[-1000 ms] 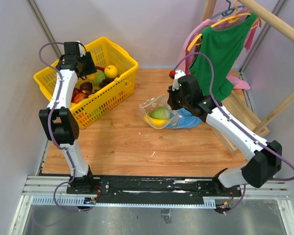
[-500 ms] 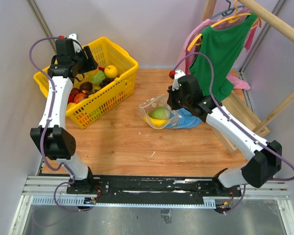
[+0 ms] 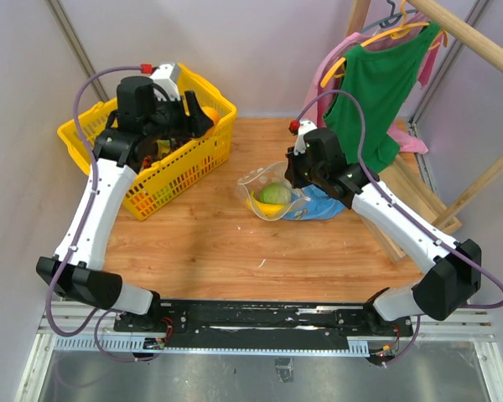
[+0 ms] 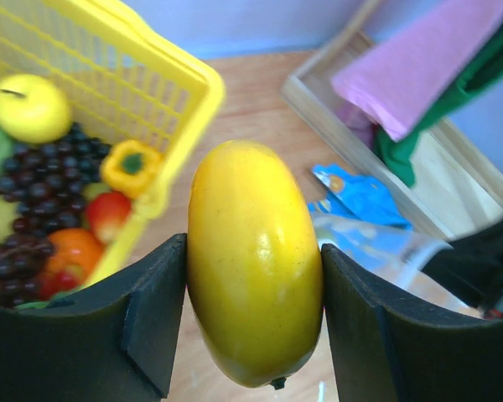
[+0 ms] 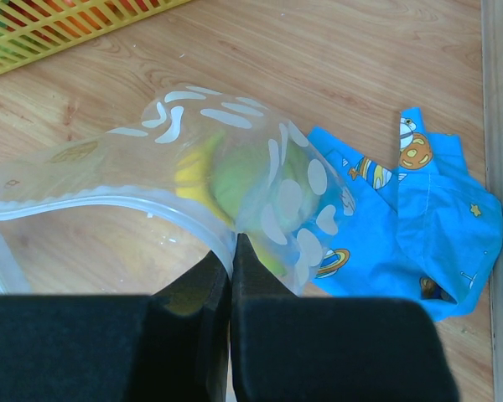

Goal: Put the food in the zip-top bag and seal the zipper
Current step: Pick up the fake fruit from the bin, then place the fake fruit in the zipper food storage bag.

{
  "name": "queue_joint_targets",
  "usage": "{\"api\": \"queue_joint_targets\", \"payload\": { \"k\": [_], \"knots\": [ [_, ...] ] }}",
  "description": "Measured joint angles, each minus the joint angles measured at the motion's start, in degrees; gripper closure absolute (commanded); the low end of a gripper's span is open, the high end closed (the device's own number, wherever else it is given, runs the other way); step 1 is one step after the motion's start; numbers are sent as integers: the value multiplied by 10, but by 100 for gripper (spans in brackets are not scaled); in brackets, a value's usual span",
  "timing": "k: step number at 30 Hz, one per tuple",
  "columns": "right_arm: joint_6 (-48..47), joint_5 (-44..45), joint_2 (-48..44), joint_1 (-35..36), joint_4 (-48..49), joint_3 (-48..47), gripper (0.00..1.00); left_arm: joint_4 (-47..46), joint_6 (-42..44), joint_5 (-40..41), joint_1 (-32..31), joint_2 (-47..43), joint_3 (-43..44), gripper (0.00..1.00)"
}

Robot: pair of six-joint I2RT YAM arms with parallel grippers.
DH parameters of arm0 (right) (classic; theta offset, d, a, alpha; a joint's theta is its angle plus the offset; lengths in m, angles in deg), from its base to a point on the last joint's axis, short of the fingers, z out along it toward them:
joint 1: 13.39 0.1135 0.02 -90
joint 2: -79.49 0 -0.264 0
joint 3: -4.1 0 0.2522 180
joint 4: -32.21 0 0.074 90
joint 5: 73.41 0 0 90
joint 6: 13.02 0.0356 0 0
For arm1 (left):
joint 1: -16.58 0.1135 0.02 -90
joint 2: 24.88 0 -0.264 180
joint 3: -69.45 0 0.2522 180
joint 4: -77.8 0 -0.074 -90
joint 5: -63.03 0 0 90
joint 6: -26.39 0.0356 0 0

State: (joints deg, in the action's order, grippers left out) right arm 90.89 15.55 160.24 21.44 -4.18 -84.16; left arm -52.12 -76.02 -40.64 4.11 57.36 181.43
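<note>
The bag (image 3: 272,194) is lying near the middle of the table (image 3: 210,251), partly over a blue cloth (image 5: 419,209), with a cabbage (image 5: 251,180) and a banana (image 5: 197,172) already inside. Its zipper (image 5: 84,206) is curving open, not pressed shut. The right gripper (image 5: 229,276) is pinching the mouth edge with its fingers clenched together on the plastic, lifting the rim so the opening is facing toward the basket (image 3: 163,180).

Over that basket's near rim, the left gripper (image 4: 253,322) is clamping a smooth yellow fruit (image 4: 253,260) between both fingers, well apart from the bag. More food is sitting in the basket below it: grapes, an orange and other small pieces.

By my reading, the filling step is underway, with one piece in the air and the sealing not yet begun. The next move is calling for the left arm to keep the fruit over the basket and release it there.
</note>
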Motion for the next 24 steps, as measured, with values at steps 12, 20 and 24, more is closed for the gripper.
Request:
{"api": "queue_joint_targets", "payload": {
  "k": [12,20,24],
  "knots": [
    [36,24,13,0,-3,-3,99,-49,-86,-53,-111,-69,-125,95],
    [74,53,30,0,-17,-30,99,-97,-148,-83,-128,-123,-184,96],
    [91,56,35,0,-16,-41,99,-112,-175,-97,-148,-129,-203,97]
  ]
}}
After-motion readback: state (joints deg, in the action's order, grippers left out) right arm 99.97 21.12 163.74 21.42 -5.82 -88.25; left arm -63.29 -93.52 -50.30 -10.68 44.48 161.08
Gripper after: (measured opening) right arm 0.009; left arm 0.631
